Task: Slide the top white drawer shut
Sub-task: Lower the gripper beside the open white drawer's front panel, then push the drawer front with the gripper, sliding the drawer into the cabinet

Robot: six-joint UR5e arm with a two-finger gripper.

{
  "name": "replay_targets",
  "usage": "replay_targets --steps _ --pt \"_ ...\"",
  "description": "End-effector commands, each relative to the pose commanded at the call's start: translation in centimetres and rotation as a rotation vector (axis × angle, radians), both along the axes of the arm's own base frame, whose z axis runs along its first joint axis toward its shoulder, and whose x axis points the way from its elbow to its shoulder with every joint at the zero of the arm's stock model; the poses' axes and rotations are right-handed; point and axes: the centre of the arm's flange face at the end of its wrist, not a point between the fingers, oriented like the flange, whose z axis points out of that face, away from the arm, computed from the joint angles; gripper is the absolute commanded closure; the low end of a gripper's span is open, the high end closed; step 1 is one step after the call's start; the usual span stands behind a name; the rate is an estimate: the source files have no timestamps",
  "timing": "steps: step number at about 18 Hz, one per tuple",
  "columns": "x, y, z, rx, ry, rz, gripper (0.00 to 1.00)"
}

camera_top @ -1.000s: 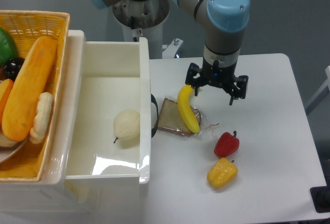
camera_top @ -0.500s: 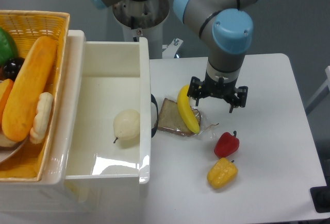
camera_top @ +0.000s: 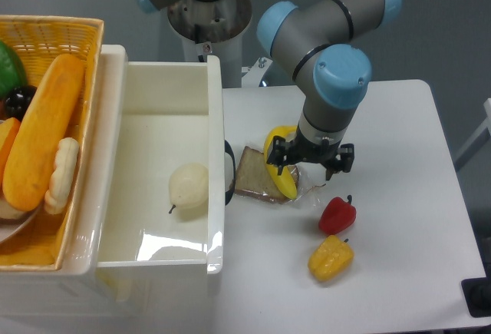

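Near edge of the white table (camera_top: 399, 272): yellow bell pepper (camera_top: 331, 257), lying on its side, right of centre. Just beyond it, red bell pepper (camera_top: 337, 215), stem up; the two near each other, not clearly touching.

Left side, near to far: the top white drawer (camera_top: 157, 169) stands pulled out over the table's left portion, open, glossy thick walls, front panel facing right. Black loop handle (camera_top: 229, 173) on that panel, partly seen. Inside on the drawer floor, a pale pear (camera_top: 188, 186) close to the front wall. Further left, woven yellow basket (camera_top: 50, 38) sits alongside the drawer, holding a long bread loaf (camera_top: 42, 130) and other food items, partly cropped.

Mid-table, right of the handle: brown bread slice in clear wrap (camera_top: 257, 174), with a banana (camera_top: 278, 161) lying across it.

Gripper (camera_top: 310, 159) is over the banana and wrap, pointing down; fingers spread apart, nothing grasped. Left fingertip overlaps the banana in view; contact cannot be told. Gripper well apart from the drawer handle.

Far edge: grey arm with blue joint caps (camera_top: 337, 73); robot base column (camera_top: 207, 4) behind the drawer's far corner.
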Motion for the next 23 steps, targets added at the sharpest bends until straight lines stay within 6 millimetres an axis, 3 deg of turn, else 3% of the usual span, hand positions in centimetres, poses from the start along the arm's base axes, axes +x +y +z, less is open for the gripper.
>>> replay_targets --steps 11,23 --pt "1.1 1.5 -2.2 0.029 -0.076 0.008 0.0" --pt "2.1 2.5 -1.5 0.042 -0.075 -0.008 0.0"
